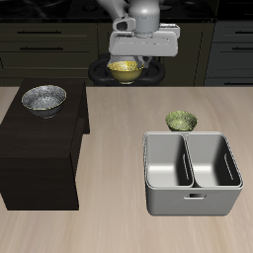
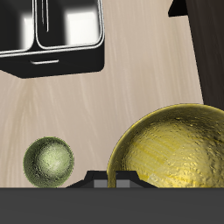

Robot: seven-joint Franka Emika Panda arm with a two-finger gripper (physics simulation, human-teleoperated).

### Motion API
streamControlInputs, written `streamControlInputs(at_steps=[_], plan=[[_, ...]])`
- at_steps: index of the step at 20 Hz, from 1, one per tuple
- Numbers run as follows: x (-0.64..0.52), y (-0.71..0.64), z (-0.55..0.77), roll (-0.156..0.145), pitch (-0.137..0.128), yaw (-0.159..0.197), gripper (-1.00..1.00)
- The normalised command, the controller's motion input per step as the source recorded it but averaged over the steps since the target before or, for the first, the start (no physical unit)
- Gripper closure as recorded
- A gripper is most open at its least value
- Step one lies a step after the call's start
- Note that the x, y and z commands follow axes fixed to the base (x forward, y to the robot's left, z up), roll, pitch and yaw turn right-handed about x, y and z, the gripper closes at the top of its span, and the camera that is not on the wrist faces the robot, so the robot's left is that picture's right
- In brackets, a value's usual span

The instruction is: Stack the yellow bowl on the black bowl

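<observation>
My gripper (image 1: 132, 61) is high above the back of the table and shut on the rim of the yellow bowl (image 1: 124, 70), which hangs in the air. In the wrist view the yellow bowl (image 2: 171, 150) is large and close, and its mottled inside shows. The black bowl (image 1: 43, 99), wide with a silvery speckled inside, sits on top of a dark cabinet (image 1: 40, 148), well off to the side of the gripper and lower. The black bowl is out of the wrist view.
A small green-tinted bowl (image 1: 181, 121) (image 2: 49, 162) sits on the table behind a grey two-compartment bin (image 1: 193, 176) (image 2: 52, 39) near the front edge. A corner of the dark cabinet (image 2: 179, 7) shows in the wrist view.
</observation>
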Motion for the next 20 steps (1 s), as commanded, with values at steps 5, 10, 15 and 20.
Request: streamControlInputs(at_steps=[5,10,15,20], plan=[[0.00,-0.03,0.36,0.049,0.049,-0.003,1.00],[0.02,-0.07,0.36,-0.007,-0.005,0.003,1.00],[-0.02,-0.02,0.33,0.030,-0.002,-0.002,1.00],[0.06,-0.04,0.15,0.030,0.012,0.003,1.00]])
